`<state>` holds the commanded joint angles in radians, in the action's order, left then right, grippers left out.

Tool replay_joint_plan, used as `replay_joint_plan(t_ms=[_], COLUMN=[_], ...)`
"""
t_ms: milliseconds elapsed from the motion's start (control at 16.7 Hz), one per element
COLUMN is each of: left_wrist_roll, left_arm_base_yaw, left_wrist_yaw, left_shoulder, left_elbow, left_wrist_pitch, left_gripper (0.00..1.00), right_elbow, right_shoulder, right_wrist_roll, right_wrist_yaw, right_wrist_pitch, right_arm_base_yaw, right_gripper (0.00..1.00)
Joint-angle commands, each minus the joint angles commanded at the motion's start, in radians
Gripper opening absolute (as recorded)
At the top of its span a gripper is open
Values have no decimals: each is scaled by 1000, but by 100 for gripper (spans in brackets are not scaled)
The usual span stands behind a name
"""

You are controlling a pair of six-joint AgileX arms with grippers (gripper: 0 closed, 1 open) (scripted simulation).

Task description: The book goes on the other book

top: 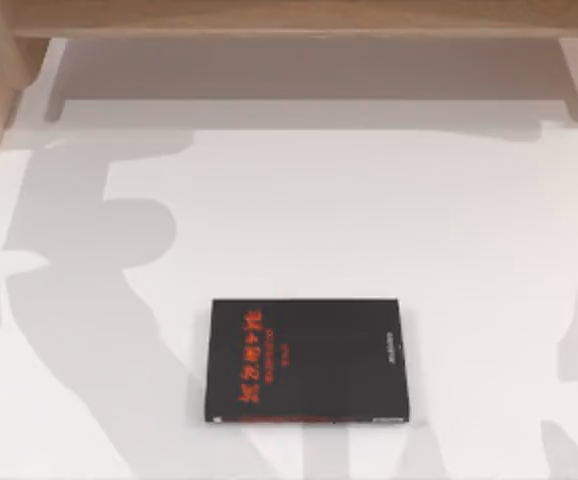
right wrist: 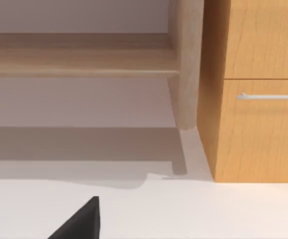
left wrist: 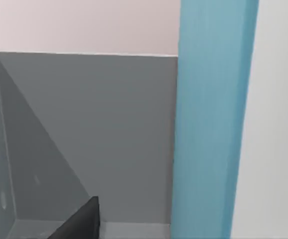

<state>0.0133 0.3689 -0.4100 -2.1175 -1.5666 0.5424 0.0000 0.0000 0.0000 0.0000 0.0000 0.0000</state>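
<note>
On the counter [top: 299, 200], near its front edge and about midway between its left and right sides, the black book [top: 307, 361] lies flat, cover up, with nothing on top of it. The teal book [left wrist: 211, 119] stands upright just ahead of the left gripper [left wrist: 76, 221], close in the left wrist view, its spine running from top to bottom beside a grey walled compartment [left wrist: 94, 134]. Only a dark corner of that gripper shows, so I cannot tell whether its fingers are apart or together, nor whether they touch the teal book. The right gripper [right wrist: 79, 219] hangs over bare counter, facing a wooden shelf [right wrist: 79, 59] and a drawer unit [right wrist: 258, 89]; its fingers' state I cannot tell either. By my judgement the task has barely begun: the teal book is not yet grasped for certain, and the lift, carry and laying down on the black book all remain.
</note>
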Motion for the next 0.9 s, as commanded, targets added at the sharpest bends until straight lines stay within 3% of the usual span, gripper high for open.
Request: replay_joint_plan(t_ms=[120,900], left_wrist_roll=[0,0], left_arm_base_yaw=[0,0], left_wrist_yaw=[0,0], left_shoulder=[0,0], left_elbow=[0,0], left_wrist_pitch=[0,0], left_gripper=[100,2], right_elbow=[0,0], right_shoulder=[0,0], right_wrist_roll=[0,0], right_wrist_yaw=[0,0], right_wrist_pitch=[0,0], right_arm_base_yaw=[0,0], right_gripper=[100,100])
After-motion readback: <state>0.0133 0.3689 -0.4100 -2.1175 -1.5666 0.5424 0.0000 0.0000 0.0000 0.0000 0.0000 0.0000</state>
